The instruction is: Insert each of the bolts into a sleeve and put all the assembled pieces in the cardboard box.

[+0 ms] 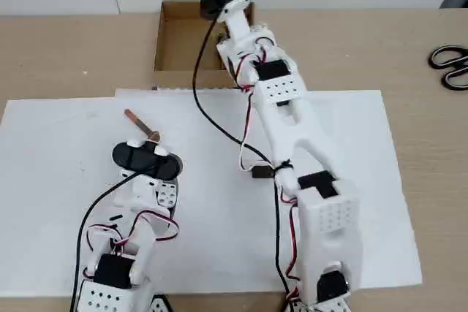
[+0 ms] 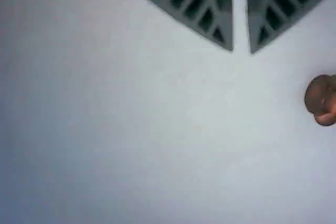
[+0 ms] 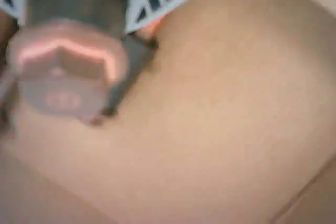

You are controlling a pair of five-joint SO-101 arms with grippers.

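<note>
- The right end effector (image 3: 73, 3) pinches a bolt (image 3: 65, 66) seated in a dark sleeve (image 3: 131, 72), just above the floor of the cardboard box (image 1: 186, 42). Released while tilted, the bolt could slide out of the sleeve, or the piece could roll.
- That arm reaches across the cardboard box's near wall. A low pull-back might catch the wall and drag the box along the desk (image 1: 66, 49).
- The left end effector (image 2: 241, 50) has its fingers almost pressed together and holds nothing. It hangs over the white paper (image 1: 58, 151), well apart from the cardboard box.
- A brown piece (image 1: 139, 123) lies just beside that end effector. If it comes down unspread, it would likely nudge the round piece away.
</note>
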